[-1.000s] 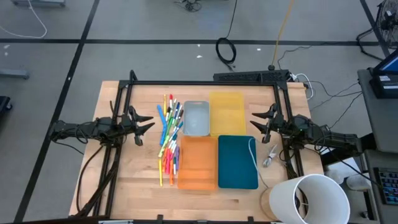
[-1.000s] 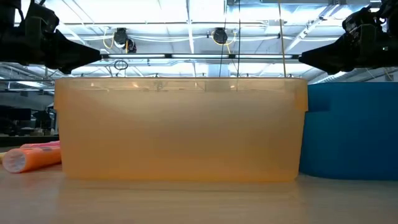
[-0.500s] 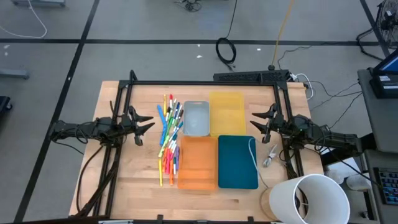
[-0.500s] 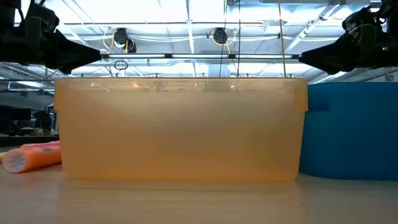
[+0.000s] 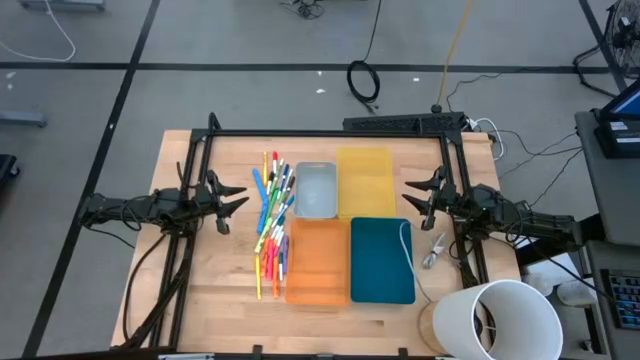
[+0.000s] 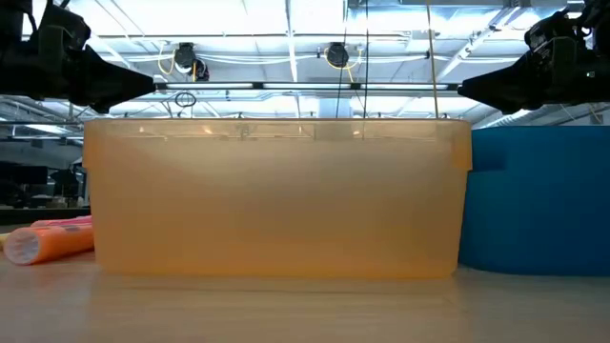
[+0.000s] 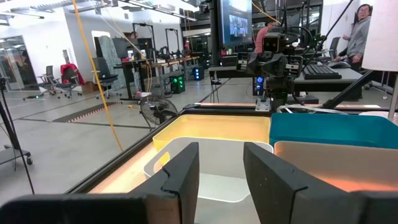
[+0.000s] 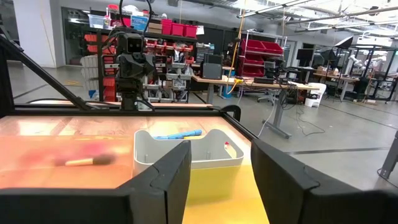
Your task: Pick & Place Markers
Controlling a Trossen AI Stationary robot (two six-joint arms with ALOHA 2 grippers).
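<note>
Wooden tabletop [image 5: 190, 290] carries four trays [image 5: 318, 262]. Markers [image 5: 270, 215] heaped loose just left of trays: light, stiff, smooth, likely to roll; pinch mid-barrel. Left gripper [image 5: 236, 199], right gripper [image 5: 410, 197] hover apart, jaws parted, empty.

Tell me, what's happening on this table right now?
Nothing is being handled yet. The markers lie in a loose pile on the wooden table, left of four trays: grey, yellow, orange and blue. The left gripper and right gripper hover at either side, fingers open and empty.
</note>
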